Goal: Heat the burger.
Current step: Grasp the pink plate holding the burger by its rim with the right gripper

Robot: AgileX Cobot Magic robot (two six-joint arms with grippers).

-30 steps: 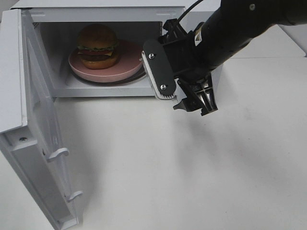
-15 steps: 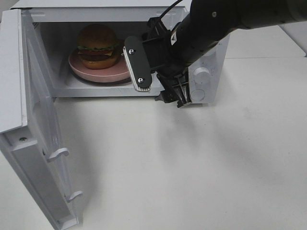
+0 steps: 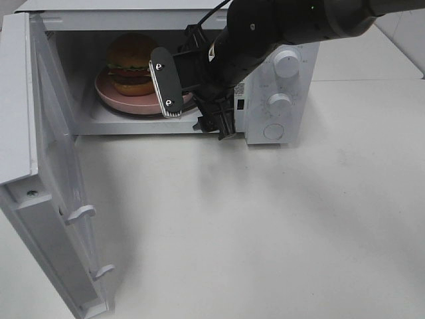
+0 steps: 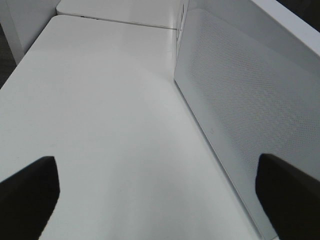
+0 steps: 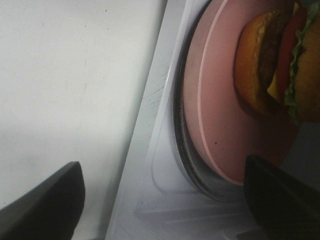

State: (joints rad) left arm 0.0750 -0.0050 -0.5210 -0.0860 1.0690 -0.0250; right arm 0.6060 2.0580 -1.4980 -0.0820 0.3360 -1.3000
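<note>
The wide-swung white microwave door [image 3: 56,193] stands nearest, hinged at the left of the oven and hanging out over the bare white tabletop [image 3: 265,232]; it has a perforated inner panel and two small latch hooks on its free edge. Beside its outer face, in the left wrist view, the left hand [image 4: 160,192] hovers with its dark fingers spread wide and nothing between them. Farther in, the black right hand [image 3: 192,109] sits at the mouth of the boxy white microwave oven [image 3: 265,86], its fingers spread and empty, one on each side of the front lip of the cavity in its own wrist view. Inside the cavity, a round pink plate [image 3: 119,100] rests on the dark-rimmed turntable, and on the plate stands the tall burger with a glossy golden-brown bun, green lettuce, red tomato, yellow cheese and dark patty [image 3: 133,63], upright and toward the back left. The burger seems already placed, and the step in hand is probably moving the right hand farther in toward the plate. Doing it well means moving on left toward the plate, keeping the fingers off the plate rim so the burger is not nudged, then pushing the door until it latches, with the knobs [image 3: 287,61] on the right panel left for last.
</note>
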